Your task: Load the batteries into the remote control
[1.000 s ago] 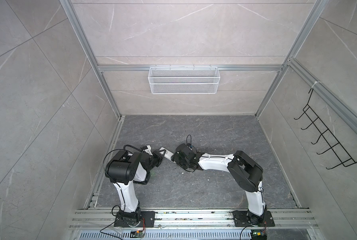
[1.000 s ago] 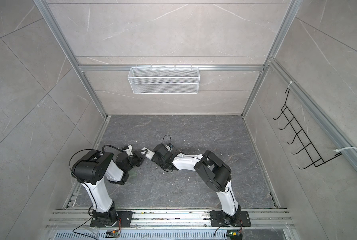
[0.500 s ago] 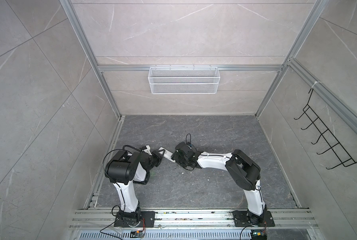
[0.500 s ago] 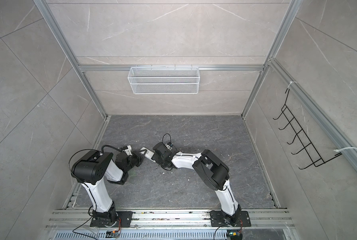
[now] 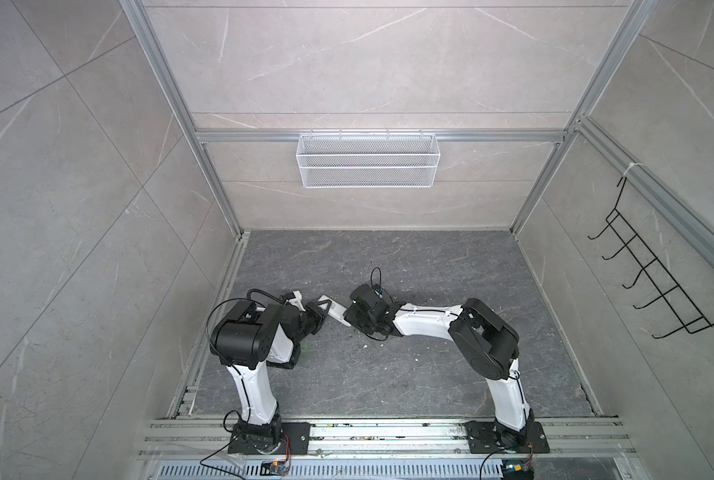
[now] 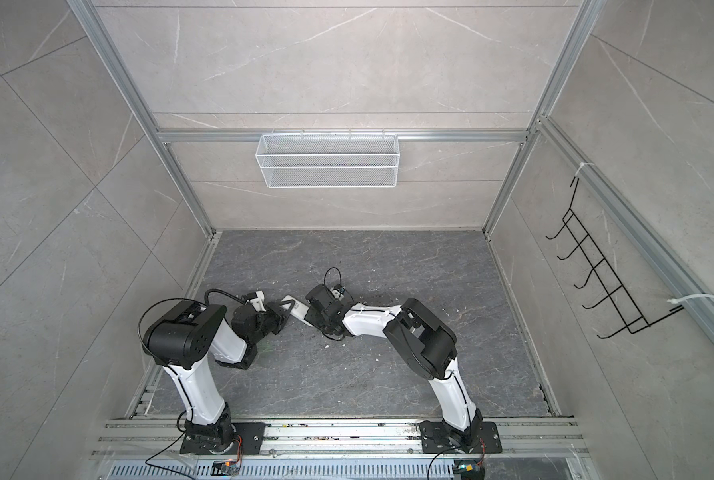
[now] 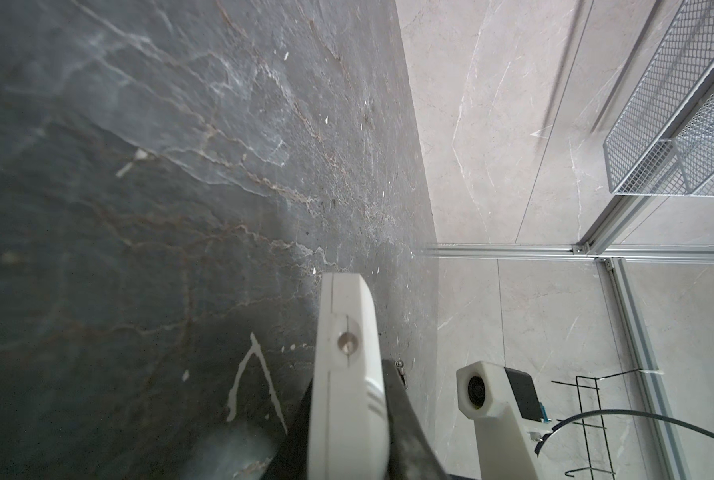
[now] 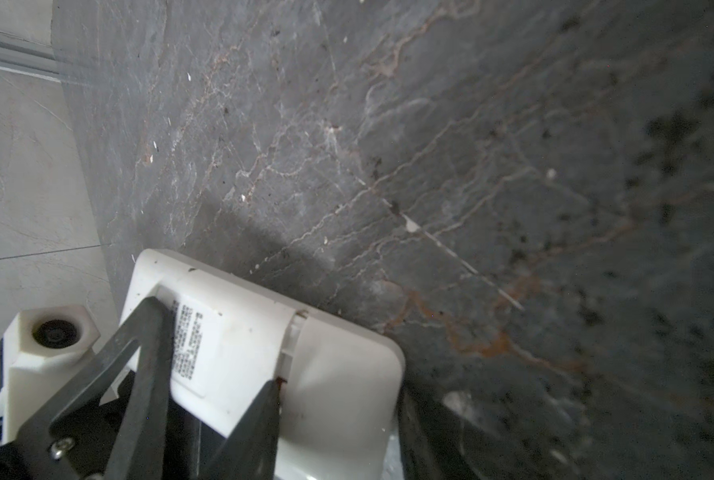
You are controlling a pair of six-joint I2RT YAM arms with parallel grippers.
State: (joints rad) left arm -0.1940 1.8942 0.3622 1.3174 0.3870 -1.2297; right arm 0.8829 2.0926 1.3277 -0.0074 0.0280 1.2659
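In both top views the remote control (image 5: 333, 310) hangs clear of the tabletop (image 5: 388, 374), left of centre, bridged between the left claw (image 5: 325, 307) and the right claw (image 5: 350, 322); no batteries show anywhere. In the left wrist view the remote control (image 7: 347, 374) stands edge-on at lower middle, the left claw clamped tight on its faces, one finger (image 7: 407, 419) dark beside it. In the right wrist view its labelled back fills the lower left, and the right claw (image 8: 343, 395) straddles the battery cover (image 8: 347, 365), jaws part-way apart, one fingertip (image 8: 274, 390) at the cover seam; whether they press I cannot tell. The risk is that a push there levers the handset round in the left claw's narrow pinch, so it twists or drops, or the cover springs off
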